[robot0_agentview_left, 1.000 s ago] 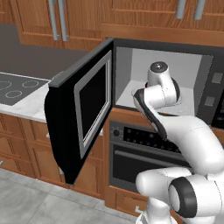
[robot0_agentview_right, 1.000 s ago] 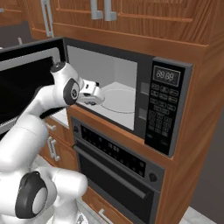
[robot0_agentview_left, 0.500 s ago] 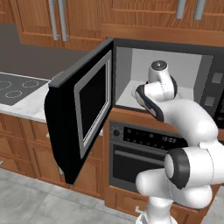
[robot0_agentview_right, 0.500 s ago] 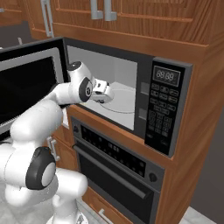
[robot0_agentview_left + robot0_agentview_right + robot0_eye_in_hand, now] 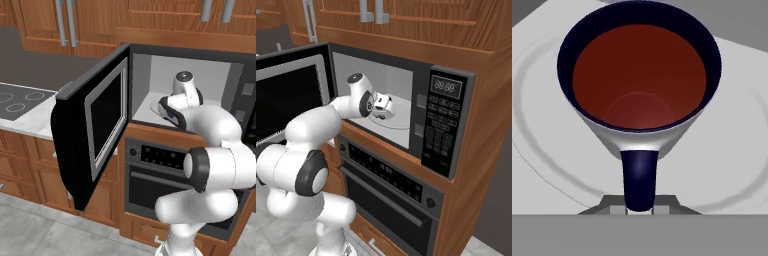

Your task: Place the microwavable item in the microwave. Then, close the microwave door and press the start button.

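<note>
Mug (image 5: 639, 85) is over the turntable (image 5: 732, 150) inside the microwave (image 5: 448, 125), fingers (image 5: 639, 206) pinching its blue handle. Lower until seated (keep it upright), then release and retract straight.

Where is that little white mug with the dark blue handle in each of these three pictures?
Left base view: hidden behind the arm, inside the black microwave.
Right base view: hidden past the gripper, over the round glass turntable.
Hand view: white mug at centre, over the turntable.
Shared landmark: the turntable.

Microwave (image 5: 406, 100) control strip (image 5: 445, 125) display shows pale digits, illegible; keypad markings too small to read.
</note>
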